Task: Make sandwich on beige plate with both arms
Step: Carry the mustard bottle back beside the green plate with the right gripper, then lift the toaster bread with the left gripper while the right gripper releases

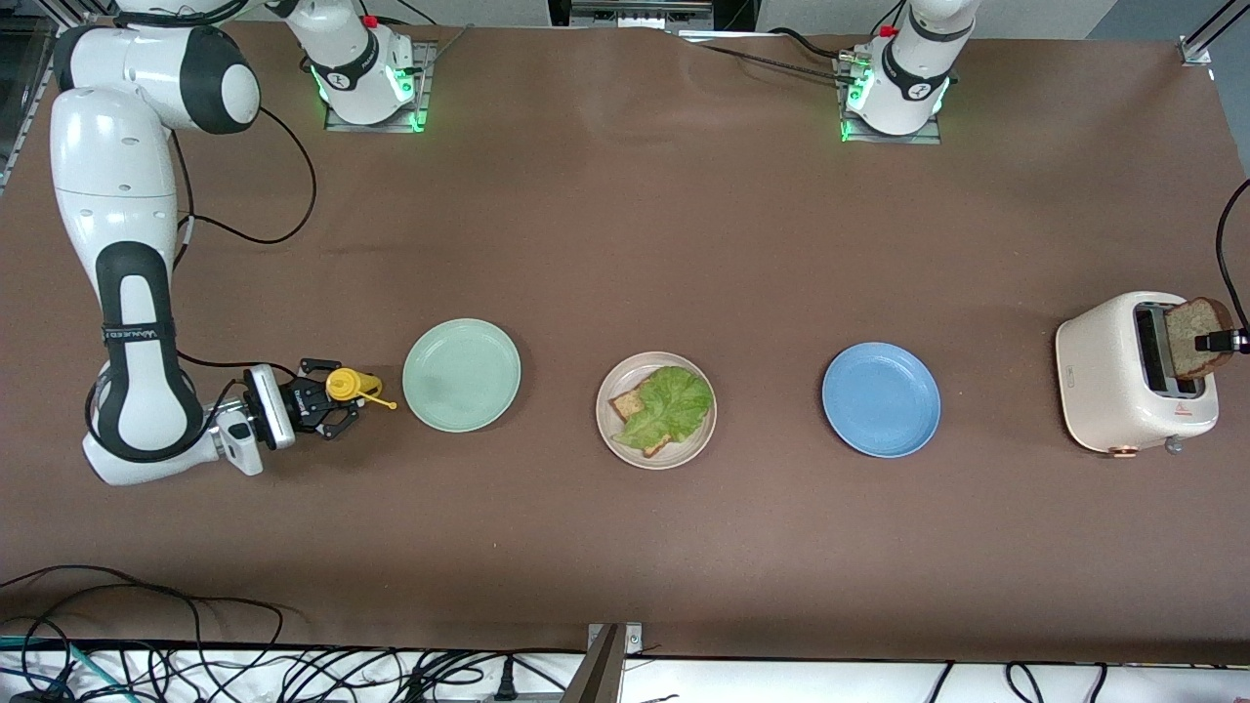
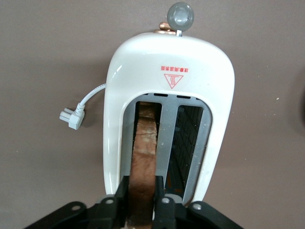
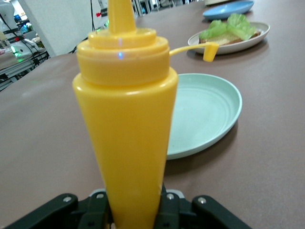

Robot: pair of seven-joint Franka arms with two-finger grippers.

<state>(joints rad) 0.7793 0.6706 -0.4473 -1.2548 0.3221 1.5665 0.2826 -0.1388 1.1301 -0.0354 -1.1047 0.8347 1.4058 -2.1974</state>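
Sandwich [image 1: 656, 410] open-faced, ruffled lettuce; left tool [image 2: 142, 200] pinching speckled slice [image 2: 144, 157], right tool [image 3: 136, 212] clasping bottle [image 3: 125, 119].

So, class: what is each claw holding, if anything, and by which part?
Left claw: shut on the bread slice in the toaster, gripping its top edge. Right claw: shut on the yellow bottle, gripping its narrow lower body.

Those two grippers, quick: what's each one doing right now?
Left gripper: closed on the bread slice in the toaster.
Right gripper: holding the yellow squeeze bottle.
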